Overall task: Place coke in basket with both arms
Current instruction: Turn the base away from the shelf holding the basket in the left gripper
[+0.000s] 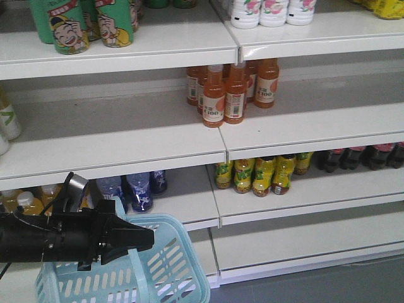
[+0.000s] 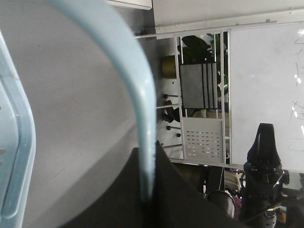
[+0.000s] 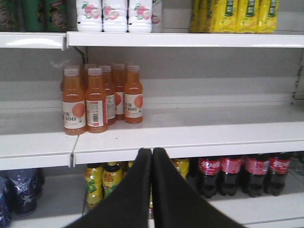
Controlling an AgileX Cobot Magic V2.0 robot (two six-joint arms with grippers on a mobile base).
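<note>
Plainly, the coke is on the lower shelf at the right, and that is the first hazard: the right gripper [image 3: 151, 154] faces shelving where the nearest red-and-dark items are cola bottles [image 3: 237, 173] on the level below, so a reach straight ahead could land on the wrong product. That gripper's two black fingers are pressed together with nothing between them, which means it must spread before it can take anything; pushing forward as it stands would only knock over stock such as the orange juice bottles [image 3: 97, 99] on the middle shelf [image 3: 190, 135]. The left gripper [image 1: 136, 238] sits low at the left over the basket [image 1: 180, 262], and its wrist view shows the thin pale handle [image 2: 137, 95] running down into the clamped fingers, so the basket appears to hang from that single pinch. A narrow, smooth handle held this way could slide or let the basket swing and tilt if the arm moves sharply, leaving the opening off-line for a drop from the other arm.
</note>
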